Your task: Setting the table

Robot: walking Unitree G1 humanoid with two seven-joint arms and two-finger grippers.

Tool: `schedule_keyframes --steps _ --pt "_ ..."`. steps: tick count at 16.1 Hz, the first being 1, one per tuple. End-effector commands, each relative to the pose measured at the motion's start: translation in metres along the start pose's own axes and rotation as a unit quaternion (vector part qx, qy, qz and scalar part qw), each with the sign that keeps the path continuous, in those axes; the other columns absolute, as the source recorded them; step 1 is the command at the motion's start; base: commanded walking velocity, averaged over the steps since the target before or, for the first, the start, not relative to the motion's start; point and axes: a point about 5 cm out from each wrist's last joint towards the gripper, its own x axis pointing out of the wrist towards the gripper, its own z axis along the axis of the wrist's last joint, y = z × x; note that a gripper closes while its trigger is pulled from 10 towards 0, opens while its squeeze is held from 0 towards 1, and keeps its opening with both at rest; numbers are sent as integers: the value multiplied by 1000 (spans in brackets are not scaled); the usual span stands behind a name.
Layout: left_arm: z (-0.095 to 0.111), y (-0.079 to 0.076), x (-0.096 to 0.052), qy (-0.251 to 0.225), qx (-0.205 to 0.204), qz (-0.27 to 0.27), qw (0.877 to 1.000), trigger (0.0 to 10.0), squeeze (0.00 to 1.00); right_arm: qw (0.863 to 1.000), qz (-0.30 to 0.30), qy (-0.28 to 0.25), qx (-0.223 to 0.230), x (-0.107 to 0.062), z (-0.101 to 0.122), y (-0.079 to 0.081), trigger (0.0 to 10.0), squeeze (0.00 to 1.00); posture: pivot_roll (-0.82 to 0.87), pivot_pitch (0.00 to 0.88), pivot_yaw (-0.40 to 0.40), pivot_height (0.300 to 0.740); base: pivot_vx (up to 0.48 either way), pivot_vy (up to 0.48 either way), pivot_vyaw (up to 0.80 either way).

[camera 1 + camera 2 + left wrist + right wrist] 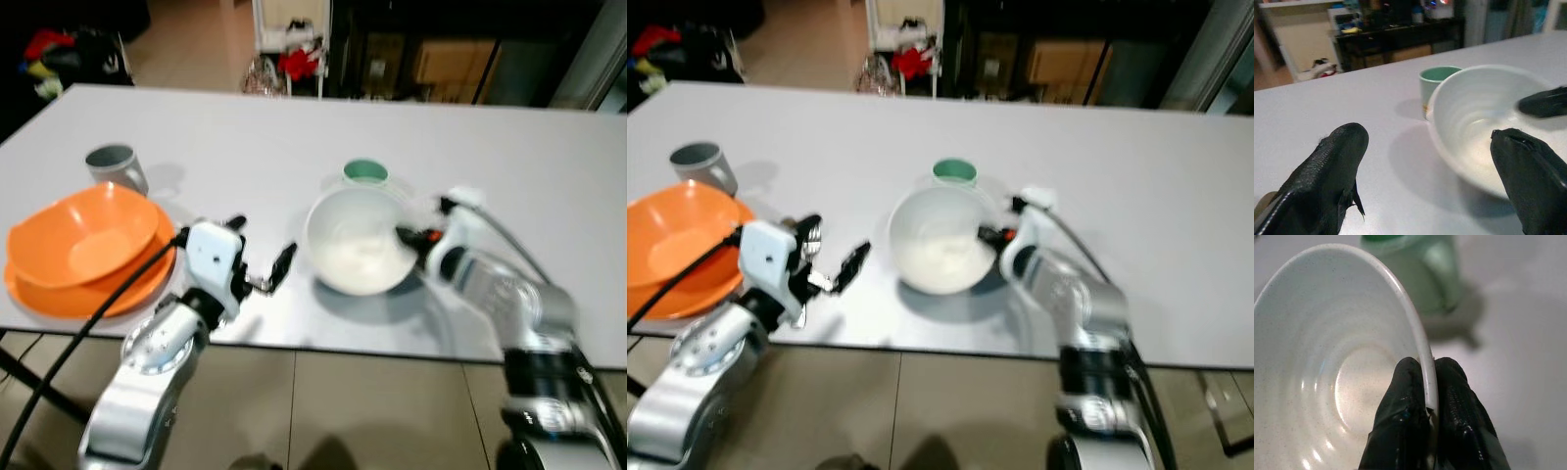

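Note:
A white bowl (pixel 358 243) is held up over the front middle of the grey table (pixel 294 127). My right gripper (pixel 409 235) is shut on the bowl's right rim (pixel 1422 367), one finger inside and one outside. Just behind the bowl stands a green cup (pixel 365 173). My left gripper (pixel 263 264) is open a little left of the bowl, well above the table, with nothing between its fingers (pixel 1327 171). The bowl (pixel 1484 127) and the green cup (pixel 1437 83) lie straight ahead of it.
An orange bowl on an orange plate (pixel 83 245) sits at the front left, with a grey cup (pixel 116 166) behind it. Shelves and clutter (pixel 294 49) stand beyond the table's far edge. A black cable (pixel 88 323) hangs from my left arm.

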Motion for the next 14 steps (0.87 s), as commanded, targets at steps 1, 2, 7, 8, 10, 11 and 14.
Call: schedule_keyframes --steps 1,2,7,8,10,11,14 --pt "5 -4 -3 -1 -8 -27 1000 10000 0 999 31 7 4 3 11 13 10000 0 99 0 -7 740 0 0 0" --pt "7 -6 -7 8 -17 -57 998 10000 0 998 46 26 25 8 12 17 10000 0 104 0 -5 740 0 0 0" --pt "1 -16 -20 68 -20 -150 986 10000 0 995 14 68 69 26 12 11 10000 0 112 0 -3 740 0 0 0" --pt "2 -15 -20 69 -22 -149 986 10000 0 995 7 76 68 27 11 10 10000 0 113 0 -1 740 0 0 0" --pt "2 -15 -20 74 -23 -152 985 10000 0 993 -2 96 75 28 8 7 10000 0 114 0 -2 740 0 0 0" --pt "2 -14 -21 77 -23 -153 985 10000 0 991 -7 103 84 28 7 4 10000 153 112 0 1 740 0 0 0" --pt "3 -14 -20 76 -22 -154 985 10000 0 990 -24 96 102 27 8 -4 10000 1000 110 0 3 740 0 0 0"
